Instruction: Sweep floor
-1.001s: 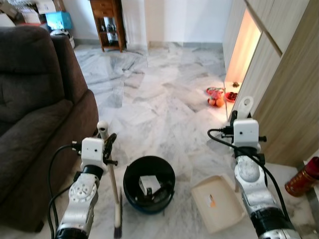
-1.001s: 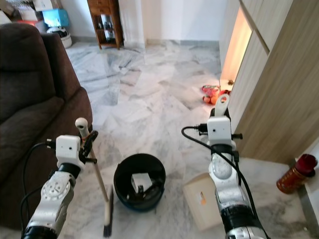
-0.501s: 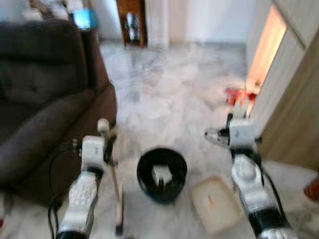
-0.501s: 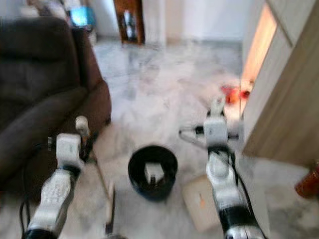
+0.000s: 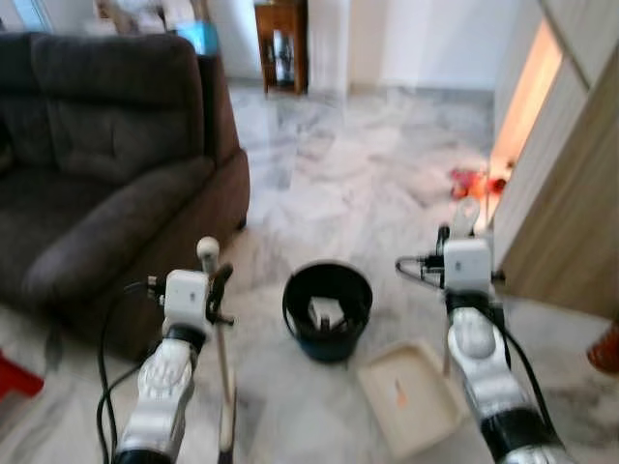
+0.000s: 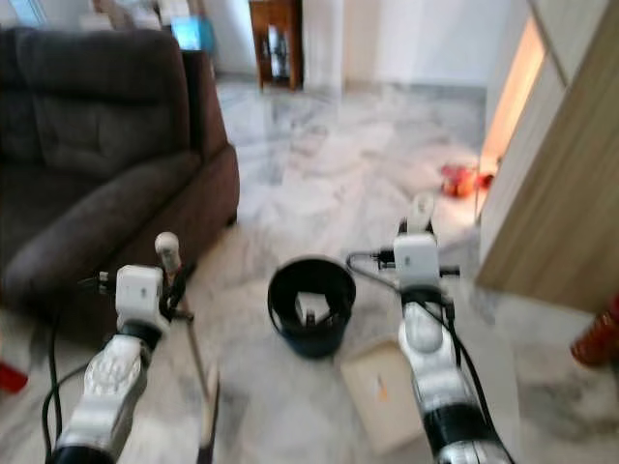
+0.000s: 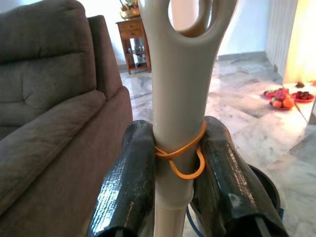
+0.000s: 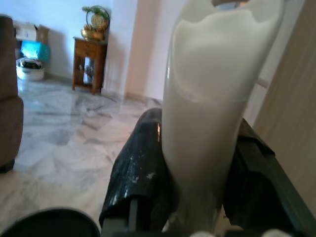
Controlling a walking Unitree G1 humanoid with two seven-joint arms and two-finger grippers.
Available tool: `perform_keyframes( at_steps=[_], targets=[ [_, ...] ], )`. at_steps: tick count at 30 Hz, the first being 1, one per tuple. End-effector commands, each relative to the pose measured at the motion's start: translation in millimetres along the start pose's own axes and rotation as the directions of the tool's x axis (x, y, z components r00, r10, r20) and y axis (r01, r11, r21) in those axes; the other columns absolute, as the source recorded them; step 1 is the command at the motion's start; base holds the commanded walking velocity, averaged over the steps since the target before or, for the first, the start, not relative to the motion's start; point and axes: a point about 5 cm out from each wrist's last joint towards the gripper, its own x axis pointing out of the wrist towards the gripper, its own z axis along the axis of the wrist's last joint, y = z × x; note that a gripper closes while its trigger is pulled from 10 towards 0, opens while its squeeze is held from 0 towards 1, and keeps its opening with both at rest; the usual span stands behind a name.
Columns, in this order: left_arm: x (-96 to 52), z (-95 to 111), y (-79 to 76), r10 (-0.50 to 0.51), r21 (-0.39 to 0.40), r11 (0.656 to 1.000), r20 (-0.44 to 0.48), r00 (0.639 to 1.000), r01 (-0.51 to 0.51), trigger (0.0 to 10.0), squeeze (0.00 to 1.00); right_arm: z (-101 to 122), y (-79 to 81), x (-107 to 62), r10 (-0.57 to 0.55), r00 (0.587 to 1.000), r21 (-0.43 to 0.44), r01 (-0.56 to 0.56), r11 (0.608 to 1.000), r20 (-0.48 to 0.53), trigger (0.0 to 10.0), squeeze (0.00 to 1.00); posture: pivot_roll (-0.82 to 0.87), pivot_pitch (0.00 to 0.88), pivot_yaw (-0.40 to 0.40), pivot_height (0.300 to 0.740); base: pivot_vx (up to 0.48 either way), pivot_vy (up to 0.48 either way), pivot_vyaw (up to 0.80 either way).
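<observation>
Marble floor (image 5: 358,184), grey-veined, runs past a dark brown sofa (image 5: 97,184) to a wooden cabinet (image 5: 279,43) — a black bucket (image 5: 328,309) sits just beside the cream dustpan (image 5: 411,394). Left gripper (image 7: 170,173) is pinching the broom handle (image 7: 178,98), an orange rubber band (image 7: 185,155) looped there — seen from the wrist. Right gripper (image 8: 197,173) is clamped on the dustpan handle (image 8: 212,108). Fruit plates (image 7: 289,96) lie by the lit wall.

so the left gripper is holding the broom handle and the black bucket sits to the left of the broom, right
Not quite. The left gripper is clamped on the broom handle, but the black bucket sits to the right of the broom, between it and the dustpan. The left eye view shows this.
</observation>
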Motion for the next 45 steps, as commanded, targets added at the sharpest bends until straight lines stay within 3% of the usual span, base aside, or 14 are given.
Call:
perform_keyframes(
  at_steps=[1,15,25,32,45],
  targets=[
    [2.8,7.7,3.4,0.006,0.01,1.0,0.038,0.999,-0.007,10.0,0.0,10.9,-0.1,6.0,0.0,0.999,-0.004,0.001,1.0,0.051,10.0,0.0,0.1,0.0,0.039,0.74,-0.277,0.0,0.0],
    [8.0,8.5,2.6,-0.004,0.011,1.0,0.035,0.999,0.004,10.0,0.0,11.1,2.6,9.0,0.0,0.999,0.03,-0.001,1.0,0.04,10.0,0.0,0.09,0.0,0.044,0.74,-0.02,0.0,0.0],
    [8.3,6.9,1.0,0.004,0.011,1.0,0.034,0.999,-0.004,10.0,0.0,2.4,7.7,4.8,0.031,1.0,0.055,-0.031,0.998,-0.002,10.0,0.0,0.09,0.0,0.032,0.74,0.0,0.0,-0.76],
    [19.8,13.5,3.8,0.015,0.018,1.0,0.052,0.999,-0.015,10.0,0.0,5.7,8.6,12.5,0.02,1.0,0.104,-0.018,0.994,-0.013,10.0,0.0,0.1,0.0,0.024,0.74,0.0,0.0,-0.8],
    [17.9,10.0,1.7,0.018,0.057,0.998,0.048,0.999,-0.02,10.0,0.0,-1.4,4.2,9.5,0.006,0.999,0.101,-0.002,0.995,-0.041,10.0,0.0,0.09,0.0,0.02,0.74,0.0,-0.035,-0.8]
  ],
)
